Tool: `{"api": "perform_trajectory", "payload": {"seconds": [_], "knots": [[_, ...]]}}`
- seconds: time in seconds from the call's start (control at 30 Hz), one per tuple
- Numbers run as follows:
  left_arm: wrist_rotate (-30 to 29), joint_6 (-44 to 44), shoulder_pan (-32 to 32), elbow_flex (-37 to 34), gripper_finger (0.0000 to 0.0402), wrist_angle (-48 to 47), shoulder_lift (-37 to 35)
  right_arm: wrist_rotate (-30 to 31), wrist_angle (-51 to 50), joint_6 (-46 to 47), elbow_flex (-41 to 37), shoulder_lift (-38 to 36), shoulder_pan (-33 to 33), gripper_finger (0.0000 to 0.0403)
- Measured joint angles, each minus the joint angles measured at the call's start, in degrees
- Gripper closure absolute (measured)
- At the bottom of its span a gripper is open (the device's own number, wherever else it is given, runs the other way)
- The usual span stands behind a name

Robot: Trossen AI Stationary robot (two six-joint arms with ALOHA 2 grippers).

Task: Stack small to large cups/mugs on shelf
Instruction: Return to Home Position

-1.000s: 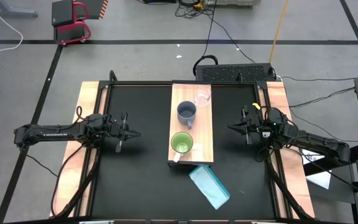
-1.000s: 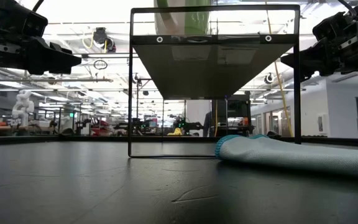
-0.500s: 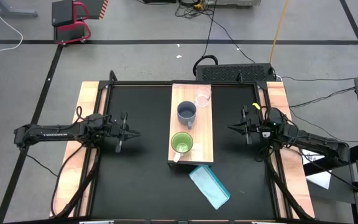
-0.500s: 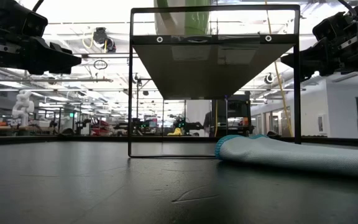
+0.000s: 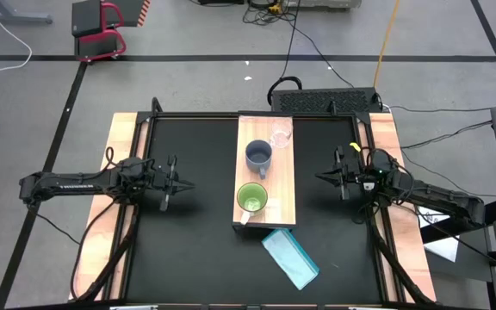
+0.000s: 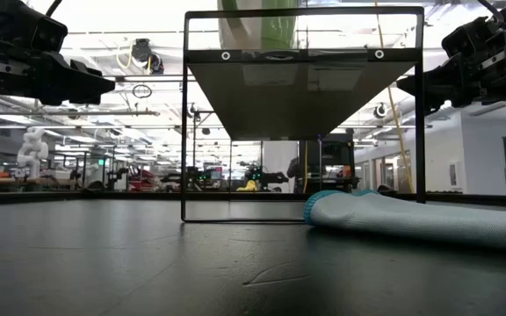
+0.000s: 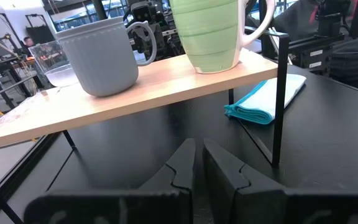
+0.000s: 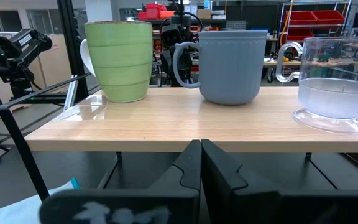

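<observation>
Three vessels stand upright on their bases in a row on the light-wood shelf (image 5: 264, 197): the clear glass cup (image 5: 281, 135) at the far end, the grey-blue mug (image 5: 258, 156) in the middle, the green mug (image 5: 251, 198) toward the near end. They show again in the right wrist view as the green mug (image 8: 118, 60), the grey-blue mug (image 8: 230, 66) and the glass cup (image 8: 337, 84). My left gripper (image 5: 183, 184) hovers shut left of the shelf, my right gripper (image 5: 320, 178) hovers shut to its right. Both are apart from the shelf.
A folded light-blue cloth (image 5: 290, 257) lies on the black tabletop just near the shelf's near end. The shelf stands on a thin black frame (image 6: 185, 114) with open space beneath. Wooden strips (image 5: 120, 155) line the table's left and right edges.
</observation>
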Motion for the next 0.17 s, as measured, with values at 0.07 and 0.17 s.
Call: {"api": "perform_trajectory", "payload": {"seconds": [0.07, 0.17], "knots": [[0.0, 0.0, 0.0, 0.0, 0.0369, 0.01, -0.01, -0.02, 0.0, 0.01, 0.02, -0.01, 0.0, 0.0403], [0.01, 0.0, -0.01, 0.0, 0.0369, -0.01, 0.0, -0.01, 0.0, 0.0, 0.02, -0.01, 0.02, 0.0403]]}}
